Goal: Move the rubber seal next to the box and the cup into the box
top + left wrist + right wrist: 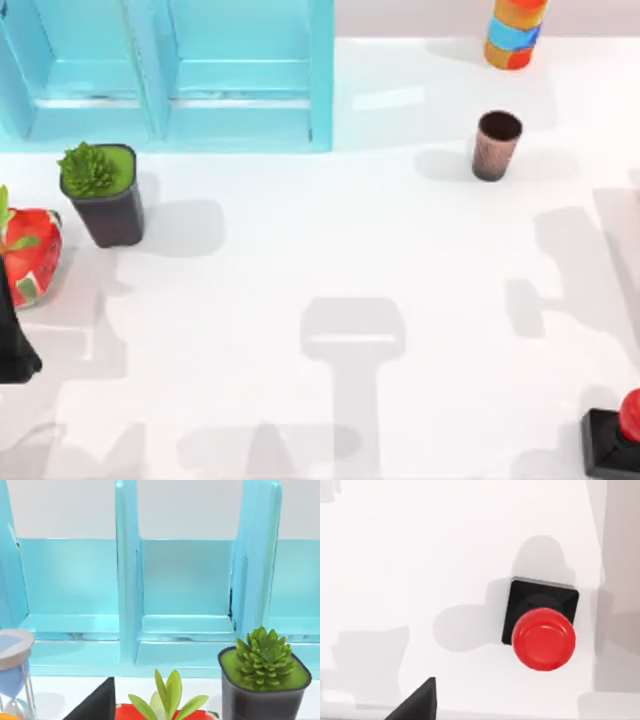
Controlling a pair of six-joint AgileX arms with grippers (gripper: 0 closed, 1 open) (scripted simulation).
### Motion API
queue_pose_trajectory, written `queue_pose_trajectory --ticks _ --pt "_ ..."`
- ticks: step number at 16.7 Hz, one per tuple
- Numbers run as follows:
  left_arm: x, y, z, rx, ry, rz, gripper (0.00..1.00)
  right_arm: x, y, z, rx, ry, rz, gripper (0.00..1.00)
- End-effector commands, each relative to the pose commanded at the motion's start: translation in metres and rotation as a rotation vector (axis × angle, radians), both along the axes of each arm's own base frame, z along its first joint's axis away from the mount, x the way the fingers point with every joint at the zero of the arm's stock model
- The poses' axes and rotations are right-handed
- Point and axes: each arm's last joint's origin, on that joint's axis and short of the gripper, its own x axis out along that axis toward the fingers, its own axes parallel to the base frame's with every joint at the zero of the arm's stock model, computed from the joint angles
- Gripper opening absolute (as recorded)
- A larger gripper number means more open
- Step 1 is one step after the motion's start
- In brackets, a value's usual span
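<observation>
White table [300, 260], turquoise box [170, 75] at the back left. Nothing done yet: rubber seal [618, 437] sits at the front right corner, cup [496, 145] upright at back right, both well apart from the box. Both grippers are empty.

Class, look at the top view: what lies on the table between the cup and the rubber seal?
Nothing stands there. In the top view the stretch from the cup down to the rubber seal is bare white table, crossed only by grey shadows.
</observation>
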Motion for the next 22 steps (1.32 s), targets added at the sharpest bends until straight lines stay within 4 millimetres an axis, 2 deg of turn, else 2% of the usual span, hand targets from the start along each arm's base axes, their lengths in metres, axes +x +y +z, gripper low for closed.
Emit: queue_pose_trajectory --ticks 3,7,9,11,14,16,18,22 --pt "0.0 0.0 0.0 0.0 0.0 0.0 1.0 0.038 0.009 0.013 -0.015 0.01 -0.011 1.0" --pt "0.0 0.0 0.0 0.0 0.0 0.0 1.0 0.123 0.028 0.019 -0.041 0.016 -0.019 1.0" --pt "0.0 0.0 0.0 0.0 0.0 0.0 1.0 0.172 0.039 0.01 -0.055 0.014 -0.019 1.0" --pt "0.0 0.0 0.0 0.0 0.0 0.0 1.0 0.217 0.048 -0.01 -0.069 0.013 -0.017 1.0" --pt "0.0 0.0 0.0 0.0 0.0 0.0 1.0 0.267 0.057 -0.048 -0.092 0.012 -0.013 1.0" --pt "0.0 0.0 0.0 0.0 0.0 0.0 1.0 0.287 0.059 -0.069 -0.105 0.01 -0.011 1.0" --pt "0.0 0.0 0.0 0.0 0.0 0.0 1.0 0.298 0.06 -0.083 -0.114 0.009 -0.01 1.0" --pt "0.0 0.0 0.0 0.0 0.0 0.0 1.0 0.302 0.06 -0.089 -0.118 0.009 -0.01 1.0"
